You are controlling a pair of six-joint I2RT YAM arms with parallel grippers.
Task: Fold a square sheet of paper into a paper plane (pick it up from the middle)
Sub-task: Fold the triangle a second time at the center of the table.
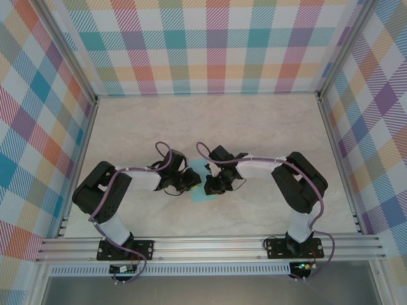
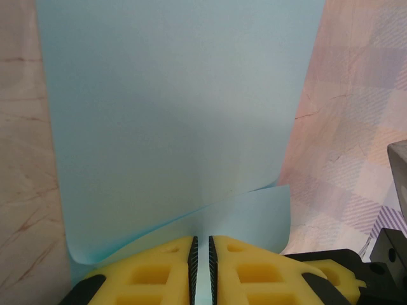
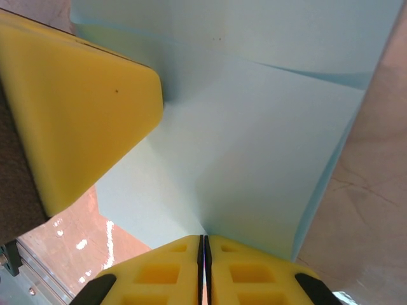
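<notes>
Turquoise square sheet of paper [image 1: 205, 196] is sitting just below the centre of the top view, between the left claw [image 1: 189, 183] and the right claw [image 1: 213, 184]. Part of it is lying hidden under them, and much of it is showing above, between and below the black wrists. Whether it is touching the desk [image 1: 267, 127] is hard to tell.

In the left wrist view the sheet [image 2: 178, 127] is filling the middle of the frame and running off the top edge, with a loose flap curling up at lower right. The left claw [image 2: 202, 248] is slightly open over it, a thin blue strip showing between its yellow pads [image 2: 152, 273].

In the right wrist view the sheet [image 3: 267, 146] is spreading from bottom centre to the top edge. The right claw [image 3: 204, 244] is pinching it, pads pressed tight together. One yellow finger [image 3: 82, 108] of the left claw is covering part of the paper at upper left.

The desk is showing a pale marbled surface. Pastel plaid walls [image 1: 210, 44] are enclosing it, and an aluminium rail [image 1: 210, 244] is crossing the bottom of the frame.
</notes>
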